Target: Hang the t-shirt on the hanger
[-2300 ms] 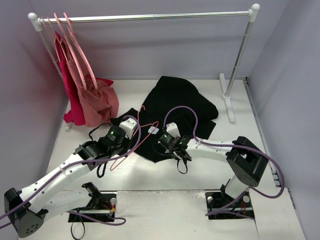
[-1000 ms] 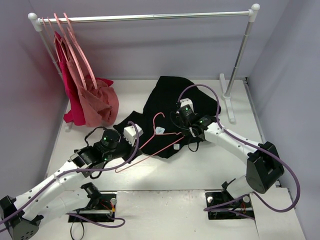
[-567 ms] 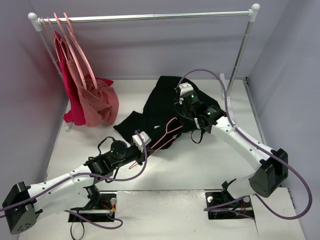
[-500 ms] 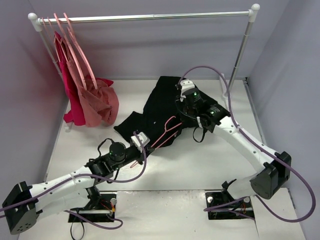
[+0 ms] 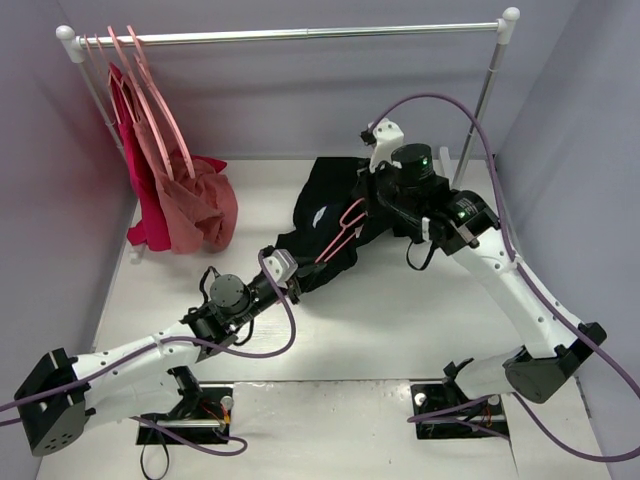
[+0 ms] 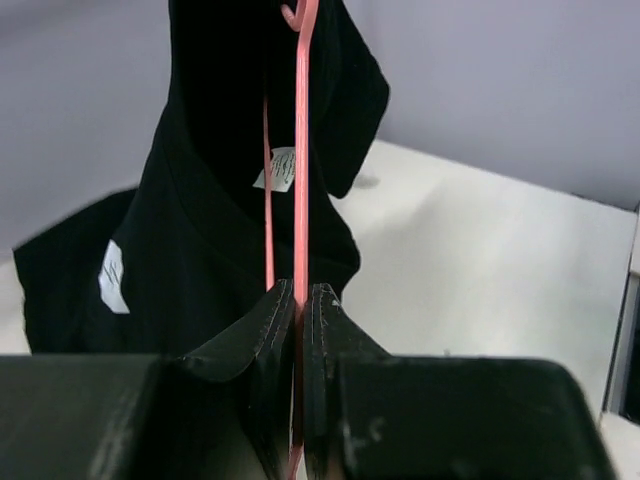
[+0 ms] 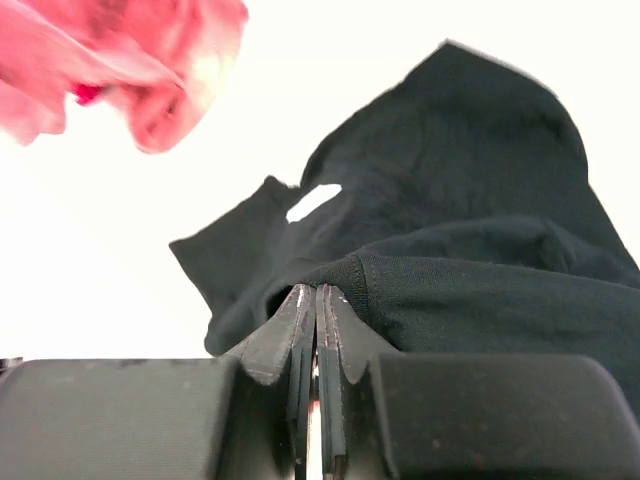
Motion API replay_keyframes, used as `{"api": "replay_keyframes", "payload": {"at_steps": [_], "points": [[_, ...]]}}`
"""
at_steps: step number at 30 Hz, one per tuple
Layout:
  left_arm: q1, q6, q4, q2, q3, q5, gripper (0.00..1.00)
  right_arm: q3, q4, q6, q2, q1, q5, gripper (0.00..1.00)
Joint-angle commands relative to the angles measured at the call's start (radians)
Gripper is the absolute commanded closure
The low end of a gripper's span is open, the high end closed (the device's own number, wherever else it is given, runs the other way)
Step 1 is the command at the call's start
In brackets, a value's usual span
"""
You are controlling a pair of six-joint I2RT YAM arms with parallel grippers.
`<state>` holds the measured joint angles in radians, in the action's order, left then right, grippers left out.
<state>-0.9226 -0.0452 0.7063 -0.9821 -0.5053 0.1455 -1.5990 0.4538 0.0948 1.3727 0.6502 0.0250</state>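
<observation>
T-shirt: black and floppy. You see it in the middle of the table, toward the back. Its top is lifted in the air and its bottom droops down to the table.
Hanger: thin and pink. It leans up against the black cloth, running from your left claw toward your right claw. You cannot tell if it is inside the shirt.
Left claw: pressed together on the low end of the hanger. In the left wrist view the fingers pinch the pink wire, and the black cloth is right behind it.
Right claw: pinching an edge of the shirt and holding it up. In the right wrist view its fingers are tight on a fold of the cloth.
White tag: a small one shows on the shirt.
Rail: a silver bar across the back.
Red garment and rose garment: they hang at the left end of the rail, well apart from the shirt.
</observation>
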Motion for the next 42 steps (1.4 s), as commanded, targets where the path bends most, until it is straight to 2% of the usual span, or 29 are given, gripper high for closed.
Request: {"api": "replay_keyframes", "payload": {"at_steps": [1,6,9,14,18,27,31,33,35,37,42], "points": [[0.001,0.042,0.229,-0.003,-0.05,0.01,1.0,-0.07,-0.052,-0.024,-0.003,0.011,0.093,1.0],[0.002,0.022,0.39,-0.061,0.036,-0.124,1.0,-0.029,-0.066,0.002,-0.009,0.012,0.193,1.0],[0.016,0.019,0.421,-0.069,0.083,-0.161,1.0,0.02,-0.067,-0.007,-0.044,0.011,0.126,1.0],[0.033,-0.037,0.461,-0.118,0.109,-0.15,1.0,0.011,-0.092,-0.006,-0.044,0.008,0.13,1.0],[0.033,-0.081,0.605,-0.199,0.12,-0.167,1.0,0.008,-0.113,0.029,0.008,0.012,0.225,1.0],[0.033,-0.111,0.633,-0.299,0.045,-0.107,1.0,0.057,-0.184,0.075,0.015,0.014,0.253,1.0],[0.034,-0.107,0.641,-0.297,0.047,-0.133,1.0,0.056,-0.155,0.06,0.009,0.012,0.198,0.83],[0.034,-0.101,0.644,-0.288,0.05,-0.136,1.0,0.048,-0.129,0.039,0.002,0.012,0.139,0.66],[0.036,-0.094,0.645,-0.285,0.051,-0.164,1.0,0.045,-0.11,0.023,-0.009,0.011,0.054,0.58],[0.037,-0.094,0.647,-0.285,0.054,-0.167,1.0,0.045,-0.078,0.0,-0.018,0.009,0.009,0.47],[0.042,-0.105,0.653,-0.277,0.07,-0.175,1.0,0.036,-0.027,-0.03,-0.064,0.005,-0.105,0.37]]}}
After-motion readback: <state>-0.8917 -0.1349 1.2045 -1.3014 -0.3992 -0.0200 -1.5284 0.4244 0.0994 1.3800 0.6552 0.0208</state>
